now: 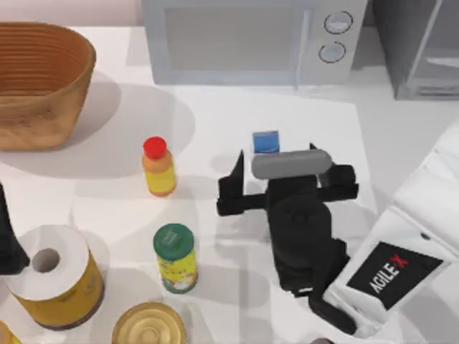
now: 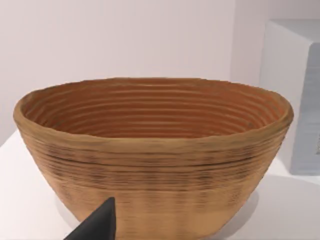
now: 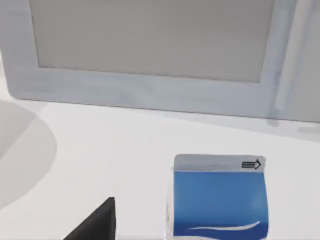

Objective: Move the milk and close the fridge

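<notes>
Grey-topped milk [image 1: 265, 141] upright just beyond the open right gripper [image 1: 275, 159], not between its fingers, untouched

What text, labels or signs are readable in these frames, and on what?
"AGILEX" on the black panel of the right arm, white letters with a red X.
A small black arrow sign on the grey top strip of the milk; no words readable there.
Green-lidded jar: print on lid and yellow label, too blurred to read.
Red-capped bottle: no readable label.
Microwave: two knobs, no legible markings.
</notes>
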### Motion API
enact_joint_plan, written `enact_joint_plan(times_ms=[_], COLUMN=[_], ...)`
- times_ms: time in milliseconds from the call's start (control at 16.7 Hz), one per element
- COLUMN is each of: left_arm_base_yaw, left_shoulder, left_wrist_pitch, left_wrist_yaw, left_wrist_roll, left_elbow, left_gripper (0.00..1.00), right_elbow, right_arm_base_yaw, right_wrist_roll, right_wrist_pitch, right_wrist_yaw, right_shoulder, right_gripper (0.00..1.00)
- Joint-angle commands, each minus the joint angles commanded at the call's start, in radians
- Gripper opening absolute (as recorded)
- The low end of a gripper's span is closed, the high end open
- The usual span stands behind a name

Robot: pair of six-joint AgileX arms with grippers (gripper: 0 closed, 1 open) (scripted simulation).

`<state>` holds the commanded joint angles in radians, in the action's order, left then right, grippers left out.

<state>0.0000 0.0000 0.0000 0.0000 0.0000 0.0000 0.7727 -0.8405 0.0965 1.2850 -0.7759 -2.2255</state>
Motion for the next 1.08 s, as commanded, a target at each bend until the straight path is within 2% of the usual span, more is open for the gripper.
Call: enact_joint_plan(times_ms=[420, 1080], left_arm_base_yaw=[0.0, 0.0], left_shoulder=[0.0, 0.0], left_wrist_pitch=[0.0, 0.0], left_wrist_yaw=[0.0, 0.0], left_wrist_roll=[0.0, 0.0], left_elbow=[0.0, 0.0], left_gripper=[1.0, 1.0], right_elbow=[0.062, 0.203], right_arm_base_yaw=[0.01, 0.081], right_wrist_roll=[0.011, -0.003], right_wrist_pitch=[0.042, -0.025], right_wrist_yaw=[0.022, 0.092], right_shoulder=[-0.083, -0.147], right_gripper=[1.0, 1.0])
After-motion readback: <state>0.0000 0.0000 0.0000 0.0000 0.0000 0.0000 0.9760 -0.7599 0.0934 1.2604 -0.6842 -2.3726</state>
